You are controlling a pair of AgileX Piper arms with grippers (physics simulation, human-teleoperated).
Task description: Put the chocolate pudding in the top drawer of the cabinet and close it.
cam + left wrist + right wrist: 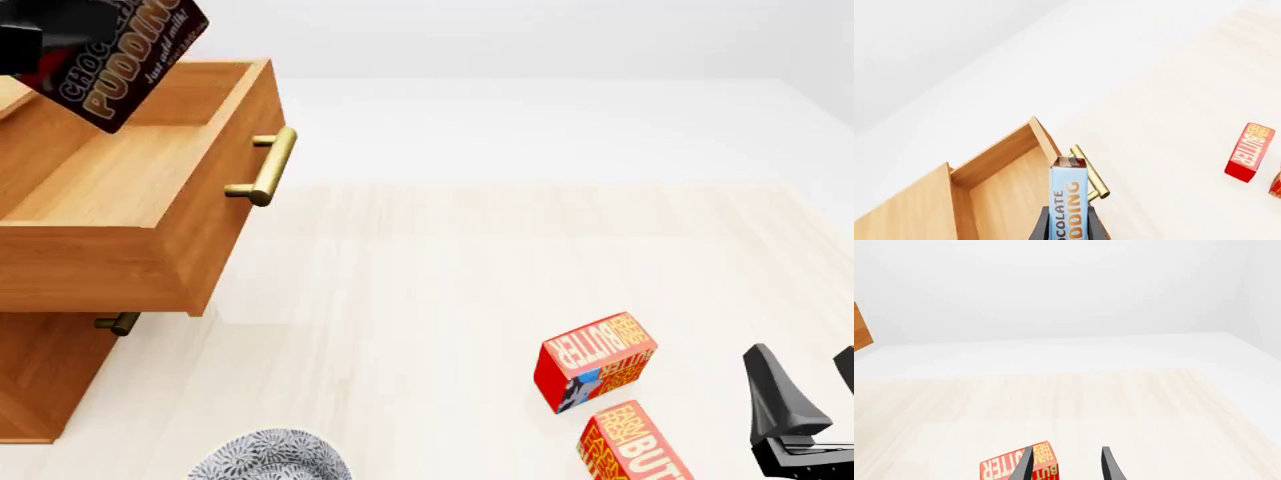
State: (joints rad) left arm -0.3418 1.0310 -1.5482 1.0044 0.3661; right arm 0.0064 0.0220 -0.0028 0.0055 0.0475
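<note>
The chocolate pudding (pixel 131 55) is a thin box held tilted in the air at the far left, with my left gripper (pixel 51 48) shut on it. It hangs above the top drawer (pixel 134 190), which stands pulled out of the cabinet (pixel 38 375), brass handle (pixel 263 168) facing right. In the left wrist view the chocolate pudding (pixel 1069 200) stands edge-on between the dark fingers (pixel 1042 226), over the top drawer's (pixel 1004 192) bare wooden floor near its front wall. My right gripper (pixel 810 388) stays open low at the right, holding nothing.
Two red-orange butter boxes (pixel 597 362) (pixel 635 446) lie on the table left of the right gripper. One butter box (pixel 1021 469) shows just beyond the right fingers (pixel 1110 465). A patterned grey plate (pixel 274 458) sits at the front edge. The lower drawer's handle (pixel 118 323) is below the open drawer.
</note>
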